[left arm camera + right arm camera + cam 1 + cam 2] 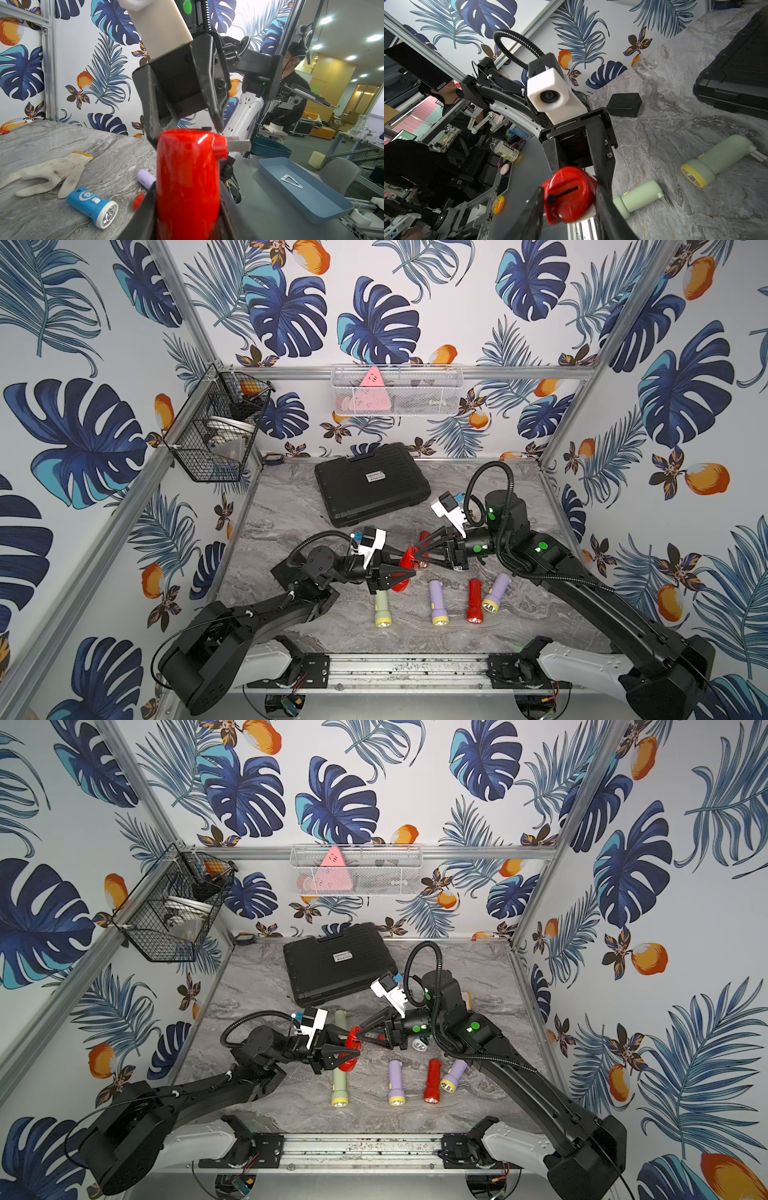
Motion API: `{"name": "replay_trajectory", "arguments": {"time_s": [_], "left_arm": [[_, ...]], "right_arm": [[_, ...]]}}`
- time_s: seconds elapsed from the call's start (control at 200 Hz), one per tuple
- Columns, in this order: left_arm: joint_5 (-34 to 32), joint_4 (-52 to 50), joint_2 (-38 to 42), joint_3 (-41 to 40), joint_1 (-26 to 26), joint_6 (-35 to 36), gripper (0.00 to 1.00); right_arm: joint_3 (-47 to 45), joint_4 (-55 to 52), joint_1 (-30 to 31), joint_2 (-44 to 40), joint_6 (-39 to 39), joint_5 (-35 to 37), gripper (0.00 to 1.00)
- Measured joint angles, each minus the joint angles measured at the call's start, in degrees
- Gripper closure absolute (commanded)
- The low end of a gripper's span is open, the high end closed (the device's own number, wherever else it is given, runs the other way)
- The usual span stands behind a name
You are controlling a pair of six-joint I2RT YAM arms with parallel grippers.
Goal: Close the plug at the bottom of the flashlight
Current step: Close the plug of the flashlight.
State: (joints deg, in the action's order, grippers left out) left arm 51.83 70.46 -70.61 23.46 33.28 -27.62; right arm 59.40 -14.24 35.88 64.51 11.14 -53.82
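On the table [291, 506], a case [370, 483] is seen at 12 o'clock. Reaching in from 9 o'clock, the left gripper [188, 187] is clenched on the red flashlight [187, 162], held above the table's middle. From 3 o'clock, its bottom end is straddled by the right gripper [569, 195]; whether that one is clenched cannot be told. The plug [239, 144] is seen sticking out sideways.

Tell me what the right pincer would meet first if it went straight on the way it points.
The plug end of the red flashlight held by the left pincer; the right pincer straddles it, jaws either side, though contact is unclear.
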Motion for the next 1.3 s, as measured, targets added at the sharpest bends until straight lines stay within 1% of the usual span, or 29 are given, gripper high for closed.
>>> {"name": "replay_trajectory", "arguments": {"time_s": [0.205,0.385,0.495,0.59,0.871,1.181,1.301], "left_arm": [[0.0,1.27,-0.22,0.02,-0.22,-1.11,1.0],[-0.02,-1.18,1.09,0.09,-0.37,-0.92,1.0],[-0.04,-1.66,1.38,0.09,-0.37,-0.61,1.0],[0.83,-1.66,1.42,0.13,-0.31,-0.44,1.0],[1.09,-1.42,0.17,0.17,-0.31,0.17,1.0],[1.88,-1.07,0.2,0.26,-0.31,0.0,1.0],[2.08,-1.03,0.11,0.26,-0.31,-0.83,1.0]], "right_arm": [[-0.44,0.7,0.0,0.07,0.39,-0.2,0.58],[-0.44,2.49,0.0,1.14,0.74,-0.87,0.59],[0.07,2.27,0.02,1.31,1.05,-0.81,0.55],[1.81,0.98,0.28,1.38,0.13,0.79,0.53],[4.7,-1.38,0.17,1.49,-1.95,1.22,0.54],[2.69,-2.34,0.17,2.4,-1.99,0.98,0.54],[2.56,-2.14,0.17,2.51,-1.97,0.74,0.56]]}}
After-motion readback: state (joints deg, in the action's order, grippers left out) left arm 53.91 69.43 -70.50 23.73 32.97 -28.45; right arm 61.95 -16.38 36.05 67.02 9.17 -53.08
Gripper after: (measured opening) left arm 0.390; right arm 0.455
